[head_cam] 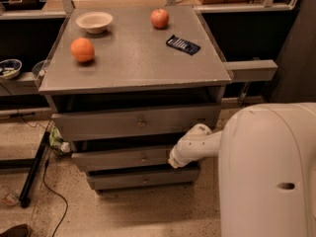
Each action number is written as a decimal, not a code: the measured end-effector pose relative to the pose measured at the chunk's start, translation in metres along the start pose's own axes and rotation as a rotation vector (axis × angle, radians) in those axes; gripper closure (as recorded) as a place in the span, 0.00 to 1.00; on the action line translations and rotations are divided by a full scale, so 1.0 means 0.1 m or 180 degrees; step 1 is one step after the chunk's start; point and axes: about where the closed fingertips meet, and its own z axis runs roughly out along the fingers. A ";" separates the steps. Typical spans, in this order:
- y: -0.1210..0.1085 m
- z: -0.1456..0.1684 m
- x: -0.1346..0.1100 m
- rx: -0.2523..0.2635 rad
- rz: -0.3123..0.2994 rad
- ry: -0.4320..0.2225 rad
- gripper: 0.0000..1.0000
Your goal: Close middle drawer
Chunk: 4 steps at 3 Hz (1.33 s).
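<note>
The grey cabinet (133, 78) has three drawers. The middle drawer (123, 158), with a narrow plain front and a small round knob (143, 157), stands slightly out from the cabinet. The taller top drawer (133, 123) above it also juts out. The lowest drawer front (143, 178) sits further back. My gripper (174, 162), at the end of the white arm (197, 144), is against the right end of the middle drawer's front.
On the cabinet top lie an orange (82, 50), a white bowl (94, 21), an apple (159, 18) and a dark calculator (183, 45). My white body (269, 172) fills the lower right. A black stand leg (33, 169) and cable lie on the floor at left.
</note>
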 end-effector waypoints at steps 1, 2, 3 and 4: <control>0.01 0.08 -0.04 0.0017 0.0020 -0.0043 1.00; -0.07 0.10 -0.13 0.0115 -0.0016 -0.0096 1.00; -0.15 0.09 -0.21 0.0205 -0.0064 -0.0119 1.00; -0.29 -0.02 -0.36 0.0363 -0.0129 -0.0171 1.00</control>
